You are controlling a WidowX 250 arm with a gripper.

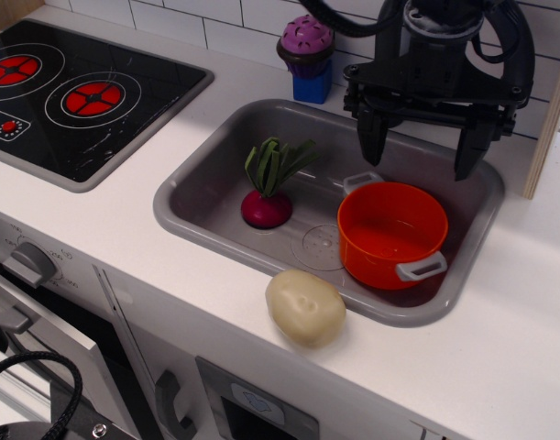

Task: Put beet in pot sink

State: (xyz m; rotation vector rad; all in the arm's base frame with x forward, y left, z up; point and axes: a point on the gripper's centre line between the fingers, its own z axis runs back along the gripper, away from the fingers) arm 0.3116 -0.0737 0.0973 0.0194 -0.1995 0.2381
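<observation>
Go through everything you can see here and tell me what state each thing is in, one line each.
beet: upright on the sink floor, outside the pot, not held
pot: upright in the sink, empty
sink: holds the beet and the pot
gripper: open, above the pot, holding nothing
potato-like lump: on the counter at the sink's front edge
stove burners: red

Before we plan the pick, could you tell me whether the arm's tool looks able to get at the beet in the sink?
Probably yes. The beet stands upright and alone in the sink, apart from the pot, and the open tool hangs above the pot.
</observation>
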